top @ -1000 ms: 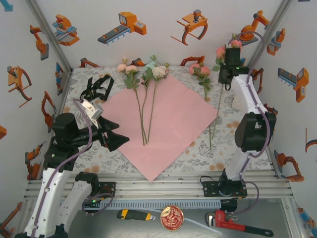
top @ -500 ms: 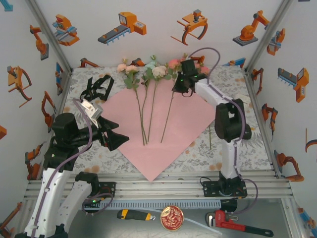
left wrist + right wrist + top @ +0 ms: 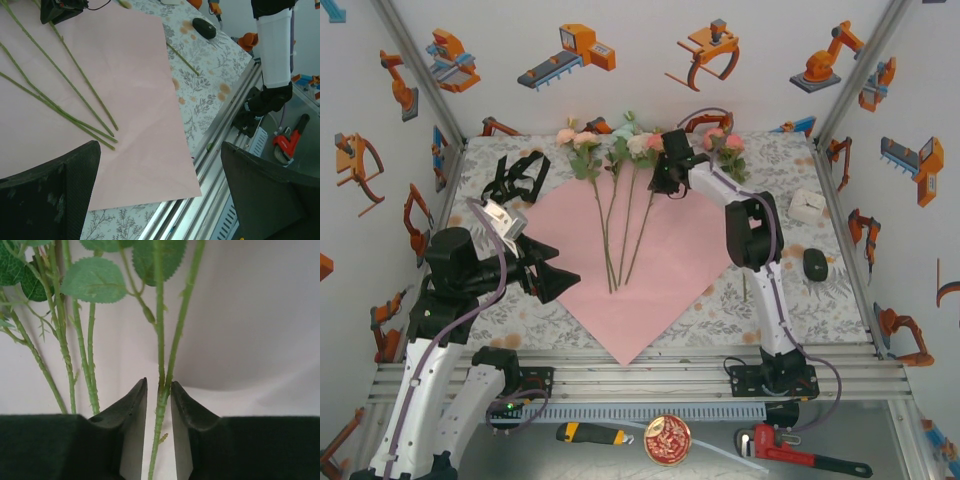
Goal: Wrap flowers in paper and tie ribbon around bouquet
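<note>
The pale pink paper (image 3: 670,250) lies as a diamond on the tablecloth. Three flowers (image 3: 610,215) rest on it, stems pointing toward me, and a fourth stem (image 3: 640,235) lies beside them. My right gripper (image 3: 665,170) is over that stem just below its bloom. In the right wrist view the gripper (image 3: 159,385) stands open by a narrow gap, with the green stem (image 3: 161,340) loose between the fingers. Another flower (image 3: 727,148) lies off the paper at the far right. The black ribbon (image 3: 515,175) sits bunched at the far left. My left gripper (image 3: 548,272) (image 3: 159,150) hangs open and empty above the paper's left side.
A white box (image 3: 807,207) and a black oval object (image 3: 815,263) sit on the cloth at the right. The metal rail (image 3: 225,135) runs along the table's near edge. Below it lie a red wrench (image 3: 800,455), a utility knife (image 3: 592,433) and a round tin (image 3: 667,440).
My right arm swung from the far right corner to the middle, carrying a pink flower onto the paper beside the others. Its jaws have parted off the stem. The left arm stayed still.
</note>
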`<state>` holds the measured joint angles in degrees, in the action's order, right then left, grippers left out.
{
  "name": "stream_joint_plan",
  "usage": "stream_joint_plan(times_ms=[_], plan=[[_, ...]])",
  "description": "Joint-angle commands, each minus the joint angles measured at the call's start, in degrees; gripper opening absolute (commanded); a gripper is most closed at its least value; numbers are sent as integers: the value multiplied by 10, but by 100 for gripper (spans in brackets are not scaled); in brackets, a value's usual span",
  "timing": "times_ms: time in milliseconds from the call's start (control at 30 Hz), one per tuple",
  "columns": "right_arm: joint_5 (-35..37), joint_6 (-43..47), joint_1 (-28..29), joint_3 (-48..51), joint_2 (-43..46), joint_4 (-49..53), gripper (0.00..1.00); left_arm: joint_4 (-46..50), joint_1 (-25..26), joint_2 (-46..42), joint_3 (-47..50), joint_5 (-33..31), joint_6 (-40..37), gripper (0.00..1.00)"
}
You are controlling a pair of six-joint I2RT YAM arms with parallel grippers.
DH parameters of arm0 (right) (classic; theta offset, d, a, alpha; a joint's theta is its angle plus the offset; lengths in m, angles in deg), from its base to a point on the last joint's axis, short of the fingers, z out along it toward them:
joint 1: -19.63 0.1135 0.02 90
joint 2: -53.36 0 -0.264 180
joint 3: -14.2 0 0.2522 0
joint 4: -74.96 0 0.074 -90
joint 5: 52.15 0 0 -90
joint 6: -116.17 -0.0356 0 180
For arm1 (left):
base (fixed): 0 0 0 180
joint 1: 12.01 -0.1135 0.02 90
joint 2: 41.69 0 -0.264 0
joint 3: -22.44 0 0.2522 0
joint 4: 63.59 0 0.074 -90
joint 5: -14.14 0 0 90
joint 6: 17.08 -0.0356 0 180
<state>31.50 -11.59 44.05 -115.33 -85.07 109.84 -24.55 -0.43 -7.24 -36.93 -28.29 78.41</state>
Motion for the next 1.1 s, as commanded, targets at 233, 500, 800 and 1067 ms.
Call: stream_joint_plan(times_ms=[233,500,800,1067], plan=[[43,154,-11,75,170,34,61,1,-3,5,3,2,-7,97],[209,290,-41,227,325,2,62,1,-3,5,2,5,-8,97],[250,333,-138,241,283,-5,63,-1,-3,4,2,7,-8,97],[181,315,-174,91,133,109,45,3,-4,4,1,3,-11,97]])
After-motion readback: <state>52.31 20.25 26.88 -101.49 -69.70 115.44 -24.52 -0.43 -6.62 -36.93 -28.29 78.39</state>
